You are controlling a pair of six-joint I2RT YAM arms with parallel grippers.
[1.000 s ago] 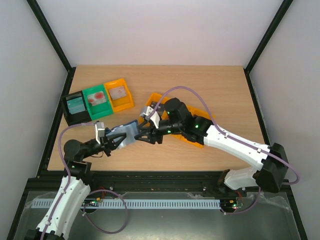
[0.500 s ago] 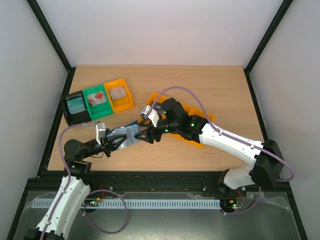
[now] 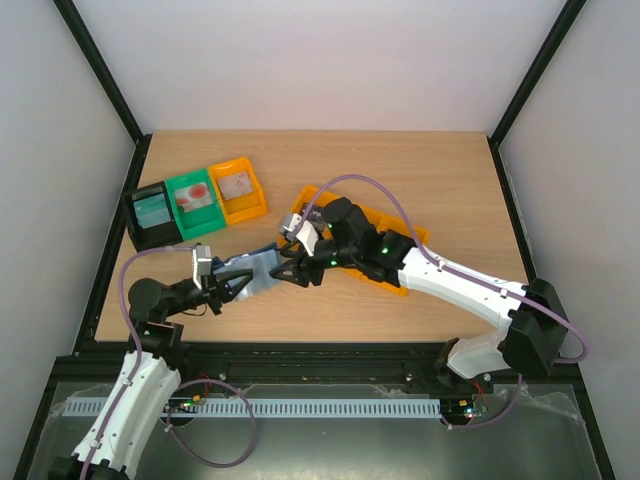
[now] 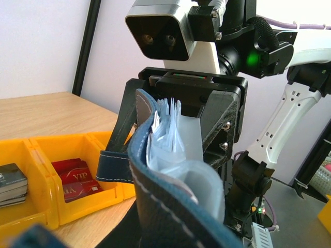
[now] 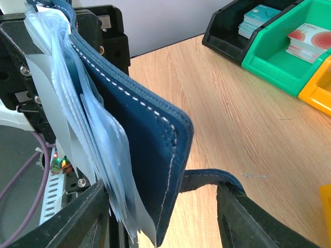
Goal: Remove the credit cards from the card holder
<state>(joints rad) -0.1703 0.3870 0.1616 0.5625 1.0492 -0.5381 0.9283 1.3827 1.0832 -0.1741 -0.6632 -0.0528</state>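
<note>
Up at 11 o'clock from the card holder (image 3: pixel 255 268), credit cards (image 3: pixel 193 197) lie in the small bins (image 3: pixel 150 215). The left fingers (image 3: pixel 226 285) appear clamped on the holder's near end. They hold it on edge above the worktop (image 3: pixel 420 170) with its clear sleeves (image 4: pixel 165 129) fanned out. Whether a card remains inside I cannot tell.

The holder looks light and floppy and its sleeves slick and flimsy, so it wants bracing at the stitched cover. A thin, stiff card is best pinched by an exposed edge and drawn straight out.

At the holder's 3 o'clock the right fingers (image 3: pixel 292 270) stand half open astride the cover's edge and snap tab (image 5: pixel 207 178), holding nothing. The orange tray (image 3: pixel 415 236) lies beyond.

Against a second ago, the right arm has edged leftward onto the holder, while the left has hardly stirred.
</note>
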